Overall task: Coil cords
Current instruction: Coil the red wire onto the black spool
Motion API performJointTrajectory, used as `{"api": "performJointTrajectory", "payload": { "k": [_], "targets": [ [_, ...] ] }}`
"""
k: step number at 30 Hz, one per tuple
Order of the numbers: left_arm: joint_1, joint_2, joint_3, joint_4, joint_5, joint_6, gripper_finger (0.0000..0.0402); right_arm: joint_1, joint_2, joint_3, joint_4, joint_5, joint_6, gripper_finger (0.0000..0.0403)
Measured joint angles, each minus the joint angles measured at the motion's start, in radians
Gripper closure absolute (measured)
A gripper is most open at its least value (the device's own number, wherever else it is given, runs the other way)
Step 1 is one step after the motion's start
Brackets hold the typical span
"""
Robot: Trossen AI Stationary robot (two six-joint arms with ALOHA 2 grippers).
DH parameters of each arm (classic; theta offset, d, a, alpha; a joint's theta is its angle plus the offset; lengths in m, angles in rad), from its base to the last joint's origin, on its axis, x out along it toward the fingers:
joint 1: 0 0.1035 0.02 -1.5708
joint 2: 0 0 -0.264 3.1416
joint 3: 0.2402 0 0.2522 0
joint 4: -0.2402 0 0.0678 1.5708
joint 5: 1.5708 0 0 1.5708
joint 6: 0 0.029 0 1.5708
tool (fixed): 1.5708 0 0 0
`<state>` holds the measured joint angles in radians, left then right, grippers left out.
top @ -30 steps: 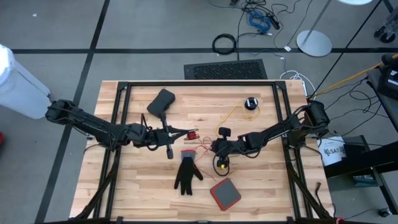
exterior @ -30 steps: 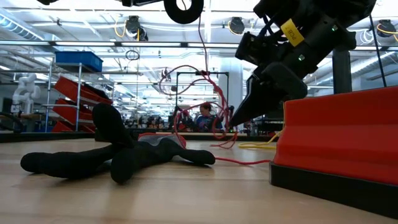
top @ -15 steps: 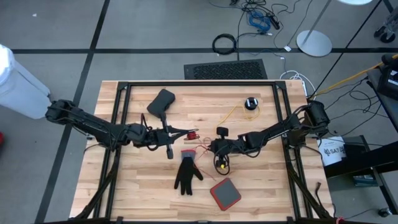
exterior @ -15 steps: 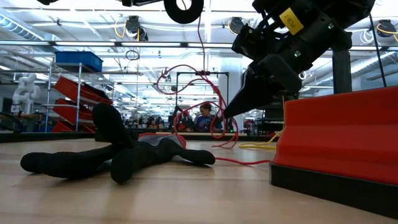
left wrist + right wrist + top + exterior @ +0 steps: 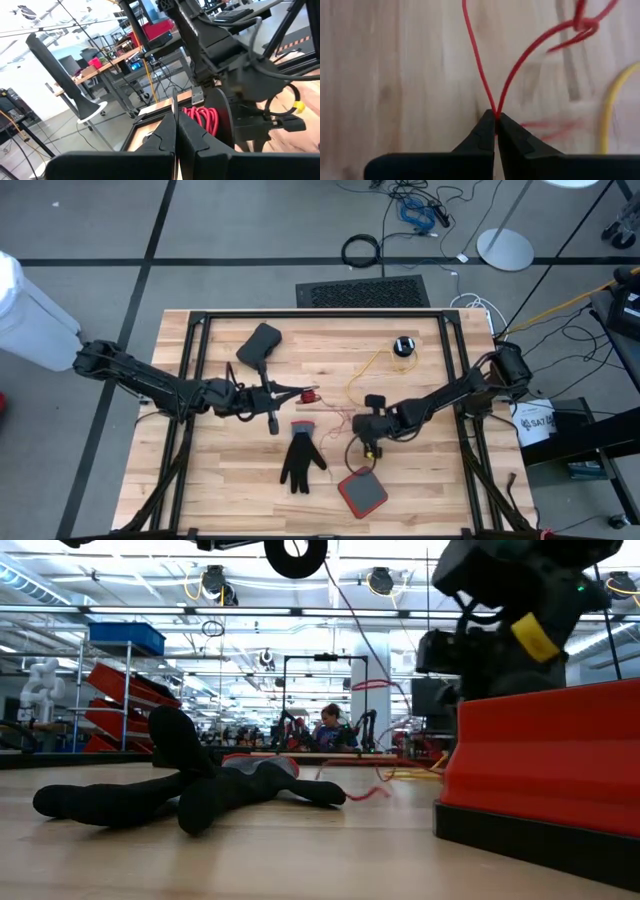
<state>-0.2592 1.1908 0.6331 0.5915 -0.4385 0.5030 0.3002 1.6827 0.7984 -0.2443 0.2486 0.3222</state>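
A thin red cord [image 5: 333, 418] runs between my two grippers above the middle of the table. My left gripper [image 5: 298, 393] is shut, held level, with a small red coil [image 5: 202, 117] of that cord just past its fingertips. My right gripper [image 5: 495, 119] slants down beside the red-and-grey box [image 5: 362, 491] and is shut on the red cord. A thin yellow cord [image 5: 368, 366] lies slack on the table, running from a small black puck [image 5: 403, 346] at the far right. My left gripper meets the red coil [image 5: 310, 395] at its fingertips, coming level from the table's left. The coil is lifted clear of the table. The fingers themselves hide which part they have. My right gripper pinches a bend of the red cord [image 5: 495, 111] between its two fingertips, slanting down from the table's right. Two strands leave the tips side by side and spread apart. One strand rises toward the left gripper's coil.
A black glove [image 5: 300, 460] lies flat near the front, left of the red-and-grey box [image 5: 545, 760], which hides my right fingertips in the low view. A dark grey pad [image 5: 260, 343] lies at the far left. A black frame rail [image 5: 320, 314] edges the table.
My right gripper has gone toward the table's right and near edge, tipped further down and shut on the red cord. The red loops that stood up behind the glove have been drawn out and now lie low on the table.
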Motion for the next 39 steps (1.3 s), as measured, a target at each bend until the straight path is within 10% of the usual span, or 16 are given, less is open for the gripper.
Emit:
{"api": "performJointTrajectory", "payload": {
  "k": [16,39],
  "targets": [
    [0.003,0.0,0.0,-0.003,-0.004,0.001,0.0402,0.304,-0.128,-0.004,-0.445,-0.112,0.457,0.0403],
    [0.003,0.0,0.0,-0.007,-0.005,0.0,0.0402,0.701,-0.144,-0.003,-0.514,-0.783,1.095,0.0403]
  ]
}}
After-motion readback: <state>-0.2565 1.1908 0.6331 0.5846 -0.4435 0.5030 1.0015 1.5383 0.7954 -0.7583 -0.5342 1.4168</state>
